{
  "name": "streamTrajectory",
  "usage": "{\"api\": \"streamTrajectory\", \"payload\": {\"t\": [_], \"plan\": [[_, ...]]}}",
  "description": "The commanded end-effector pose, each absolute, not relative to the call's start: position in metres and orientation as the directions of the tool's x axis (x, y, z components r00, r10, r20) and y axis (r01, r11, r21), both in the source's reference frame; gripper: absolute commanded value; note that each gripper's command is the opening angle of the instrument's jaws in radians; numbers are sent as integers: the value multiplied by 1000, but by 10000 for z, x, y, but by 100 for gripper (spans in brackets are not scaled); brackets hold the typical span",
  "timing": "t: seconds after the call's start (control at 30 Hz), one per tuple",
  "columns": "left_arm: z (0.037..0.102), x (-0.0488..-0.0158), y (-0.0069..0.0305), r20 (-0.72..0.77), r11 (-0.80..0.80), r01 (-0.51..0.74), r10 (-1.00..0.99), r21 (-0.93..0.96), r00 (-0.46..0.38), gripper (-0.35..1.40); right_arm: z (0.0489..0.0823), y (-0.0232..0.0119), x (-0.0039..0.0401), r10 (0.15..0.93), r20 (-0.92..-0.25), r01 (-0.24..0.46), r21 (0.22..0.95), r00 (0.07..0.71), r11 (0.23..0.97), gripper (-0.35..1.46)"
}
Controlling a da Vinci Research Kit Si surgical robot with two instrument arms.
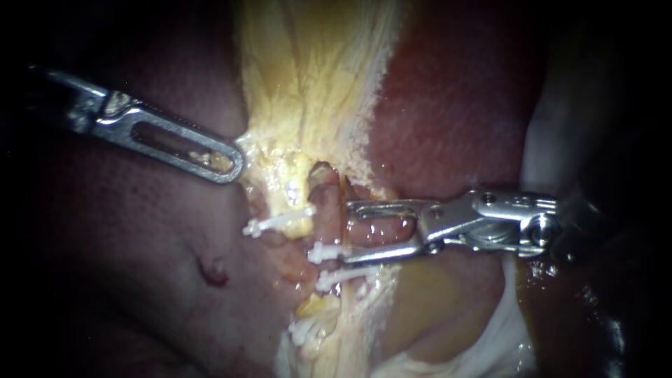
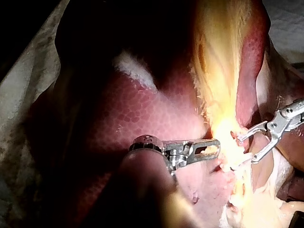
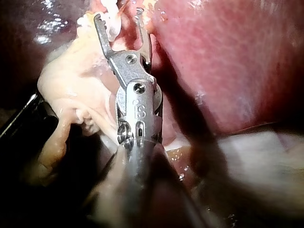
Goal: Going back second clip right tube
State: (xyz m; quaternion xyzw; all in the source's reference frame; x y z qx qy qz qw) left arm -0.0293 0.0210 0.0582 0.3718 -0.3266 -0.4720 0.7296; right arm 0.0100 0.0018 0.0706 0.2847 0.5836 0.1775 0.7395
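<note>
In the endoscope view my right instrument (image 1: 346,231) comes in from the right with its jaws open. A pink tube (image 1: 371,227) lies between them. A white clip (image 1: 323,250) sits at the tip of the lower jaw, and a second white clip (image 1: 337,278) lies just below it. Another white clip (image 1: 276,222) crosses the tissue further left. My left instrument (image 1: 234,166) is shut on the edge of the pale yellow tissue (image 1: 315,77). The left wrist view shows my left instrument (image 2: 216,145) and the open right instrument (image 2: 244,149). My right instrument (image 3: 118,16) also shows in its own wrist view.
Dark red liver (image 1: 448,105) lies on both sides of the yellow tissue. A small raw spot (image 1: 212,271) marks the liver at the lower left. A further white clip (image 1: 302,329) sits low on the yellow strand. White cloth (image 1: 553,133) lies at the right.
</note>
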Motion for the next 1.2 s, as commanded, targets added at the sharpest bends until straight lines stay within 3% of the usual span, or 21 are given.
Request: {"api": "streamTrajectory", "payload": {"t": [0.03, 0.33, 0.67, 1.2], "plan": [[582, -293, 210, 126, 278, 446, -932, 851, 341, -35, 703, 19, 96, 584, -771, 76, 618, 254, 783, 50], [582, -293, 210, 126, 278, 446, -932, 851, 341, -35, 679, 30, 60, 492, -836, 122, 529, 242, 840, 50], [584, -296, 209, 127, 279, 447, -932, 850, 340, -35, 662, 44, 40, 453, -860, 136, 490, 234, 861, 50], [626, -344, 187, 122, 284, 426, -922, 859, 368, -35, 657, 48, 33, 442, -867, 134, 478, 232, 868, 50]]}}
